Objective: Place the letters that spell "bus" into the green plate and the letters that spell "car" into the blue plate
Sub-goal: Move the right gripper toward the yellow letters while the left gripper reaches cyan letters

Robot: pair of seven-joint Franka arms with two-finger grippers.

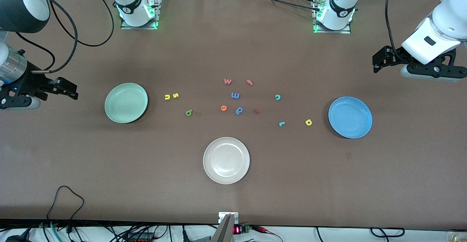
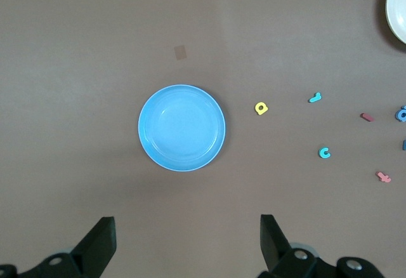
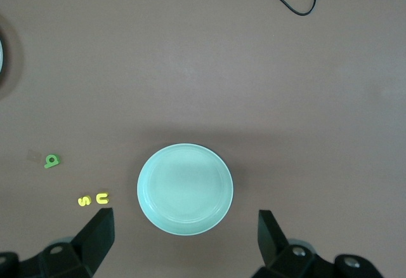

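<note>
While both arms are held high at the two ends of the tabletop (image 1: 73, 169), nothing is gripped by either. The left tool (image 2: 187, 243) is hung above bare tabletop at the left arm's end, its fingers spread wide and empty, with the blue plate (image 1: 350, 117) seen below it in the left wrist view. The right tool (image 3: 184, 243) is hung above bare tabletop at the right arm's end, likewise wide open and empty, with the green plate (image 1: 126, 102) seen below it in the right wrist view.

Both plates are seen to hold nothing. The yellow "u" (image 1: 167, 96) and yellow "s" (image 1: 175, 95) lie side by side just beside the green plate, toward the middle of the tabletop; the green "b" (image 1: 188, 112) lies a little nearer to the front camera than those two. The yellow "a" (image 1: 308, 122) lies near the blue plate, with the teal "r" (image 1: 281, 124) beside it toward the middle, and the teal "c" (image 1: 277, 96) farther from the front camera than both.

Between the two groups other small letters are scattered: a blue "m" (image 1: 235, 95), a blue "p"-like letter (image 1: 239, 110), an orange "e" (image 1: 223, 107) and a pink "w" (image 1: 227, 81). A cream-white plate (image 1: 226, 160) is set nearer to the front camera than all the letters.
</note>
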